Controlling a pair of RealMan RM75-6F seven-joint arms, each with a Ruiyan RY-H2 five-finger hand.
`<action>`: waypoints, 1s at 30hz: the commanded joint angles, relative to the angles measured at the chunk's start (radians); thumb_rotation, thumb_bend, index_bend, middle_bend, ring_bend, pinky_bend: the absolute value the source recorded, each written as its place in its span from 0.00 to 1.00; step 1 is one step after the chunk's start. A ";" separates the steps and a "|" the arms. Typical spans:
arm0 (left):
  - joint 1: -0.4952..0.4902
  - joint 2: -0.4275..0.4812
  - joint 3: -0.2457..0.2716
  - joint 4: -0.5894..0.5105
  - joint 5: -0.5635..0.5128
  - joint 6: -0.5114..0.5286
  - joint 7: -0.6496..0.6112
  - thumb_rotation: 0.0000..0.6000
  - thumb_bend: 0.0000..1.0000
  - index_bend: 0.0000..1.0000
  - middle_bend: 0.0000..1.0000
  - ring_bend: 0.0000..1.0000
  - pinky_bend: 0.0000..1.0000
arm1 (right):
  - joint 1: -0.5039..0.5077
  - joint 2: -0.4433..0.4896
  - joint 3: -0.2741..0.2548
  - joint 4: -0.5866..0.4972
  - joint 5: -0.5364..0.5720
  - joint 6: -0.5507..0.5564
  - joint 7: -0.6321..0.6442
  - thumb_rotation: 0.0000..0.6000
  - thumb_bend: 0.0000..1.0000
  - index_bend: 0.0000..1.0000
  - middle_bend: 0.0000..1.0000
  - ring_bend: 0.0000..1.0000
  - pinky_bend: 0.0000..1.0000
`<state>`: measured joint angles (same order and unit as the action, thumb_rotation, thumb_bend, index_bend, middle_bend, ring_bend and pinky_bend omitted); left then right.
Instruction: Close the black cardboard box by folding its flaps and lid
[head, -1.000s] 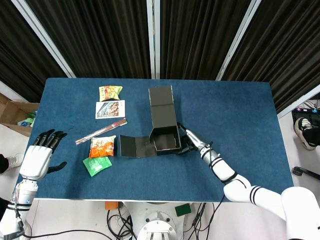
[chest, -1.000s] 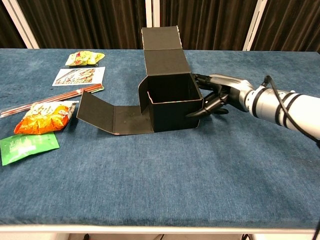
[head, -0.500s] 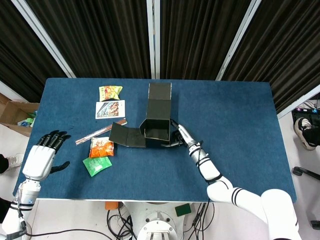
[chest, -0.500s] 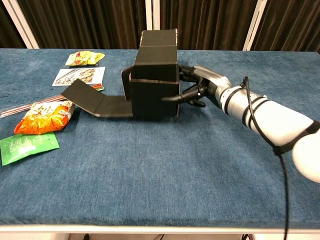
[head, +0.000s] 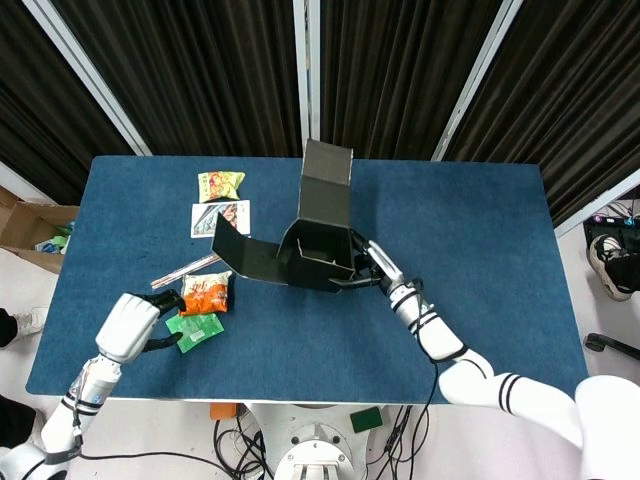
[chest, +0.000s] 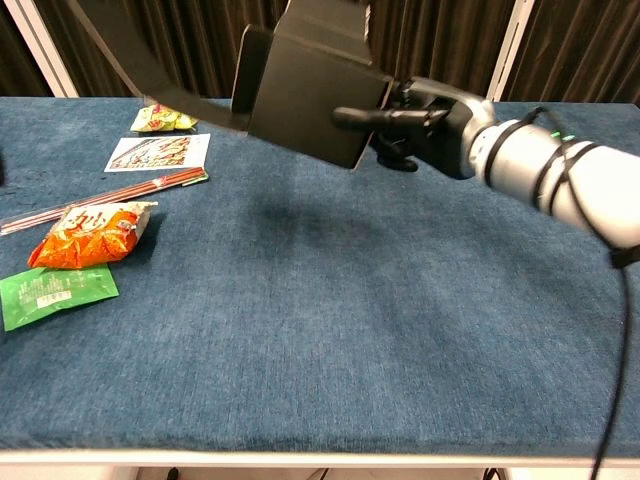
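The black cardboard box (chest: 310, 95) is now lifted clear of the blue table (chest: 330, 330) and tilted, where a second ago it sat flat; its long side flap (head: 245, 258) and lid (head: 327, 185) hang open, so nothing is folded yet and closing looks harder in mid-air. The right hand (chest: 415, 120) grips the box's right wall, thumb across the front. The left hand (head: 135, 320) has moved in toward the snack packets (head: 198, 310); it seems curled around nothing, though I cannot be sure.
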<state>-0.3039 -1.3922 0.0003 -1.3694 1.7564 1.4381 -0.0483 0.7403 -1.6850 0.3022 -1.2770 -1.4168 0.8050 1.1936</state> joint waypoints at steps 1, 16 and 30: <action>-0.052 -0.041 -0.011 0.050 0.021 -0.027 -0.031 1.00 0.15 0.46 0.44 0.76 0.97 | -0.036 0.062 -0.038 -0.068 -0.052 0.044 0.067 1.00 0.32 0.45 0.47 0.85 1.00; -0.239 -0.098 -0.071 0.095 0.211 0.082 -0.019 1.00 0.26 0.41 0.43 0.77 0.98 | -0.061 0.093 -0.128 -0.109 -0.104 0.125 0.052 1.00 0.27 0.44 0.46 0.85 1.00; -0.362 -0.152 -0.109 0.068 0.211 0.037 0.005 1.00 0.22 0.40 0.43 0.77 0.99 | -0.041 0.061 -0.159 -0.080 -0.117 0.151 0.062 1.00 0.27 0.43 0.46 0.85 1.00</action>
<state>-0.6622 -1.5402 -0.1085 -1.3030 1.9677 1.4781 -0.0437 0.6982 -1.6234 0.1440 -1.3582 -1.5337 0.9555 1.2546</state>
